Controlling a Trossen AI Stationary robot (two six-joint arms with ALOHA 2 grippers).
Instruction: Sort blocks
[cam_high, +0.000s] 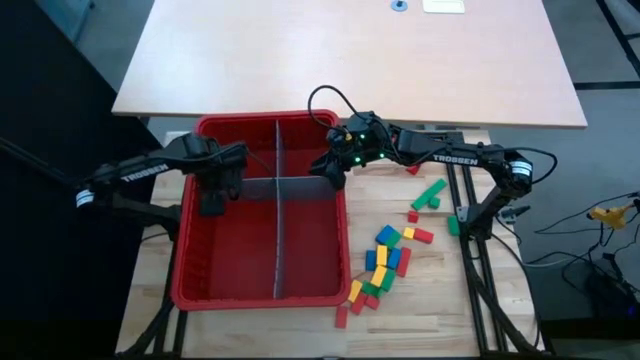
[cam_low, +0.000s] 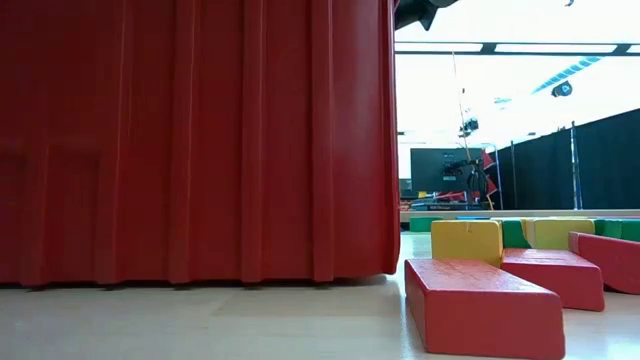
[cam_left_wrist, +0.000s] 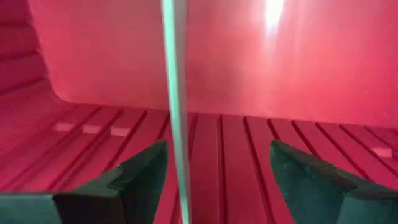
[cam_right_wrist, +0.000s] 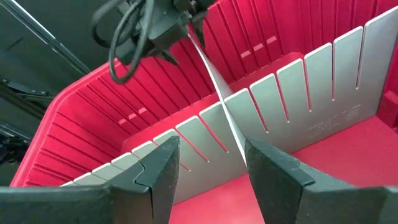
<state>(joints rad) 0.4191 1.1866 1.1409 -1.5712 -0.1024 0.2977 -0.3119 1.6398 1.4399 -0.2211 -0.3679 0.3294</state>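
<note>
Blocks in red, green, blue and yellow lie loose on the wooden table right of the red bin (cam_high: 190, 270), most in a pile (cam_high: 385, 265), with a green one (cam_high: 432, 193) farther back. The low view shows red (cam_low: 480, 310) and yellow (cam_low: 465, 240) blocks up close. My left gripper (cam_high: 215, 190) is open inside the bin's left half. Its fingers (cam_left_wrist: 143, 180) stand on either side of a thin grey divider (cam_left_wrist: 177, 124); whether they touch it I cannot tell. My right gripper (cam_high: 335, 165) hangs open over the bin's far right compartment, with the edge of a thin grey divider between its fingers (cam_right_wrist: 158, 174).
Grey slotted dividers (cam_right_wrist: 298, 93) split the bin into compartments, and no blocks show in them. The bin's tall wall (cam_low: 200, 140) stands left of the blocks. A cable loop (cam_high: 325, 100) rises behind the right arm. A second, lighter table (cam_high: 350, 50) lies beyond.
</note>
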